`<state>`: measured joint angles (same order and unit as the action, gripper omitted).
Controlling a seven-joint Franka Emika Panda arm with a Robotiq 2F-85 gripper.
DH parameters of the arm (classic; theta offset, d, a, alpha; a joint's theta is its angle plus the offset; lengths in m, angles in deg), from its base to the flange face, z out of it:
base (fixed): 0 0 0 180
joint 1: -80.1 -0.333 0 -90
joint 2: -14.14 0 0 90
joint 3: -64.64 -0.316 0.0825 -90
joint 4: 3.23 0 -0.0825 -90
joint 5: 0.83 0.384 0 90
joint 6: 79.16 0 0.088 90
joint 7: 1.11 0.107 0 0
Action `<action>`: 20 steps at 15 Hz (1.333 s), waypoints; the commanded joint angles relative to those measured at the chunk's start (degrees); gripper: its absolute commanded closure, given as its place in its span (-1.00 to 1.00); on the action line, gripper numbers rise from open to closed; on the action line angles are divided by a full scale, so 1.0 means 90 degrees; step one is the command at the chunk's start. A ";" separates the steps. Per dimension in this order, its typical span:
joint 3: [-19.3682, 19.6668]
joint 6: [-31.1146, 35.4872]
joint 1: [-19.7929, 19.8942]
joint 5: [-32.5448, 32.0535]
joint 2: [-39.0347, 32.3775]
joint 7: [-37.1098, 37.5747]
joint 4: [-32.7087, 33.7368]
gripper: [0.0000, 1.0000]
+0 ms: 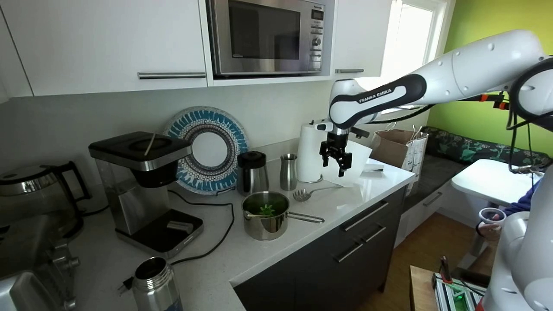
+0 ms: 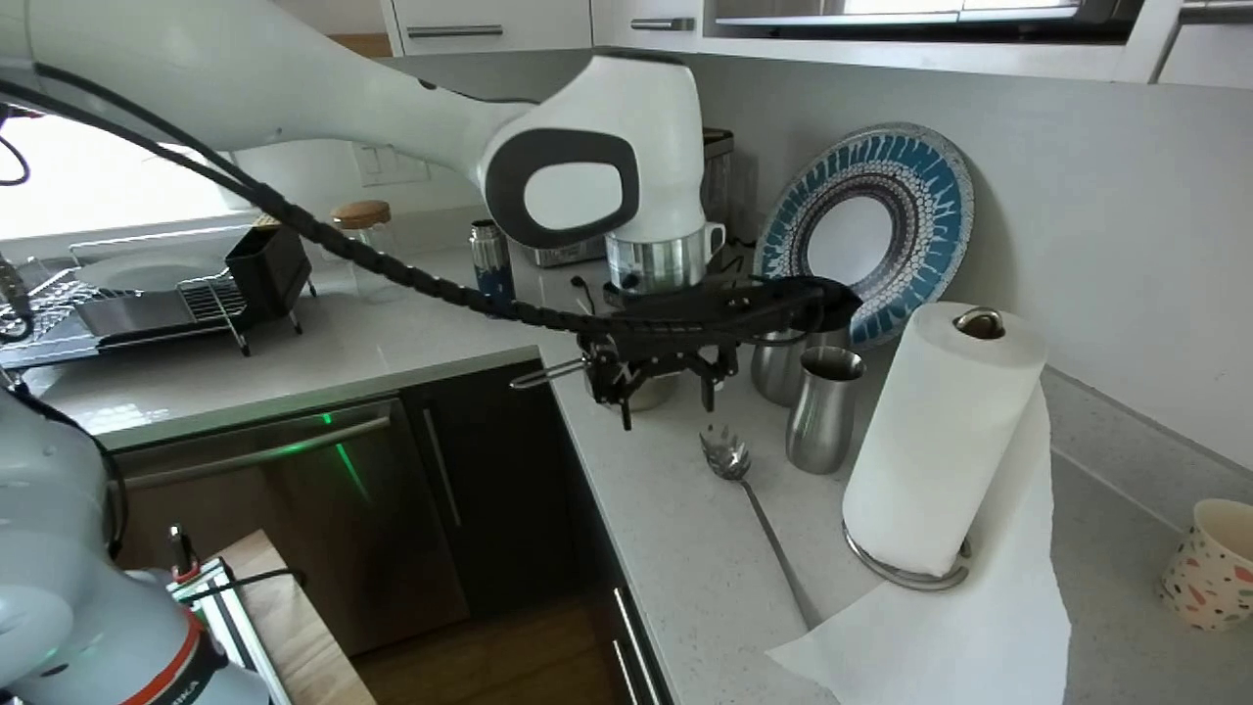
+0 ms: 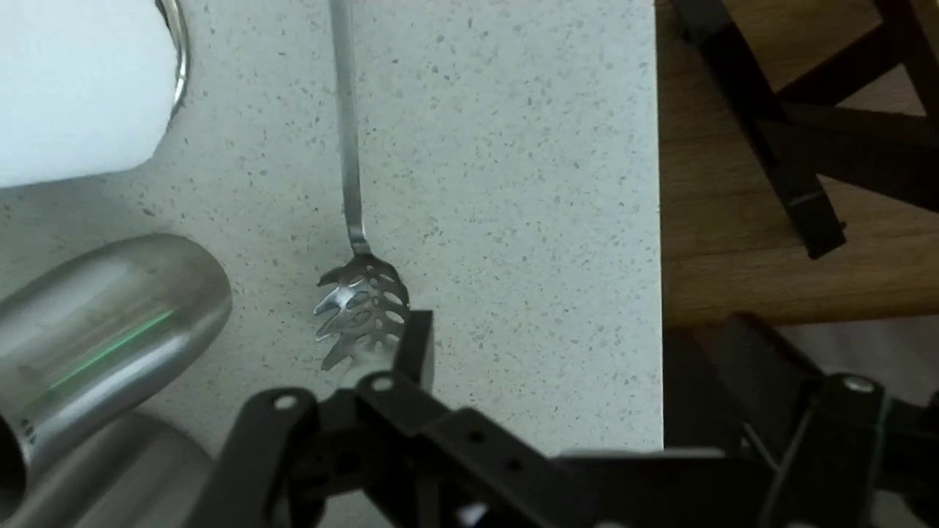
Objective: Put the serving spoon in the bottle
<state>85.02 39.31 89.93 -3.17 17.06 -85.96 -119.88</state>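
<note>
- Evidently the first step, the grasp, is in hand: the claw point(image 2: 668, 415) hangs above the tabletop point(image 2: 675, 548), fingers point(image 3: 417, 345) spread well apart, nothing between them.
- Below it the serving spoon point(image 3: 351, 183) lies flat; in the wrist view one finger hides a little of its slotted bowl, and the handle lies left of the gap.
- Next, I judge, the claw should shift left in that view, over the handle, and descend; its fingers look turned to straddle it.
- Just right of the bowl in an exterior view, the bottle point(image 2: 822, 421) stands upright; its open mouth probably wants a steep entry.
- Farther right and nearer, a paper towel roll point(image 2: 935, 441) trails a loose sheet point(image 2: 959, 636) to the handle's end, so the lift might drag paper.
- Outward in an exterior view come a saucepan point(image 1: 265, 226) and a leaning patterned plate point(image 1: 210, 150); beyond, a microwave point(image 1: 264, 34) and, at far right, a green wall point(image 1: 488, 17).
</note>
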 commanded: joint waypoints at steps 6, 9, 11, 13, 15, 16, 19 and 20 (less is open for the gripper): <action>-0.0397 -0.0473 0.0613 0.0530 -0.1593 -0.1033 0.0671 -1.00; -0.0469 -0.0254 0.0657 0.0587 -0.1772 -0.1023 0.0797 -1.00; -0.0556 0.0430 0.0736 0.0634 -0.1755 -0.1034 0.0680 -1.00; -0.0588 0.1177 0.0809 0.0607 -0.1809 -0.0924 0.0601 -1.00; -0.0633 0.1680 0.0912 0.0732 -0.1895 -0.0837 0.0570 -1.00; -0.0646 0.1835 0.0951 0.0748 -0.1949 -0.0750 0.0567 -1.00; -0.0693 0.1660 0.1062 0.0764 -0.2047 -0.0518 0.0582 -0.92; -0.0714 0.1656 0.1098 0.0775 -0.2078 -0.0487 0.0575 -0.91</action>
<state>79.93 54.33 98.08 2.67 -0.84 -91.62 -114.33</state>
